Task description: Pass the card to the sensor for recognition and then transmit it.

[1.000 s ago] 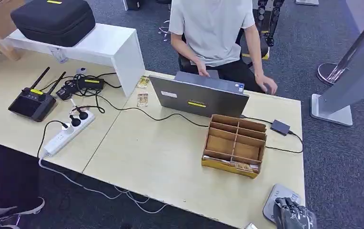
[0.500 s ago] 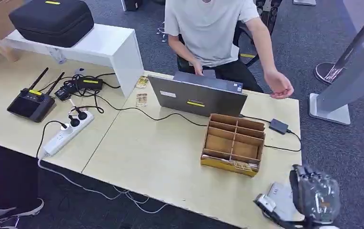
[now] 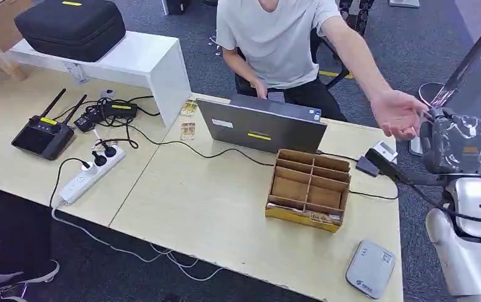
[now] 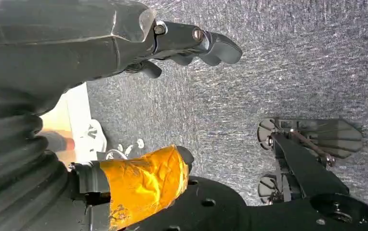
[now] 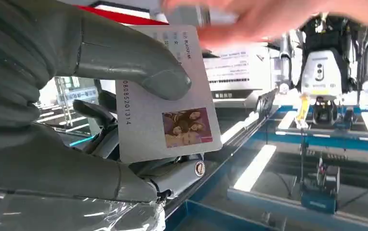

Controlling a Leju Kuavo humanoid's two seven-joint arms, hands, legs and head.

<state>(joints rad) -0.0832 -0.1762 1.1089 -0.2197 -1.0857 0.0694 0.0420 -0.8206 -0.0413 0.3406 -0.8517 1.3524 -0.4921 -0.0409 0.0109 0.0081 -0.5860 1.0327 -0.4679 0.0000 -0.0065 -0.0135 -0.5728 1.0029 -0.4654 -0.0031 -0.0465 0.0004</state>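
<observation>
Up from the near right corner of the surface (image 3: 225, 214) comes the right hand (image 3: 455, 143), which a second ago hung low over the grey sensor (image 3: 370, 269); now it is raised well beyond the sensor, out past the surface's right edge. Taking the cardboard organiser (image 3: 309, 190) as the landmark and going left to right: far to its left lie the router (image 3: 41, 133) and the power strip (image 3: 90, 174), just behind it stands the laptop (image 3: 262, 127), and to its near right the sensor lies flat and alone. Further right and higher, the person's open hand (image 3: 401, 113) has reached out, palm up, almost touching the robot's right hand. The card (image 5: 165, 94) is pinched there between the thick thumb and the darker fingers, photo side showing, with the person's fingers blurred just above it. To my eye the scan looks done and the handover is what remains. The left hand (image 4: 191, 43) hangs over the carpet, fingers loosely curled on nothing.
</observation>
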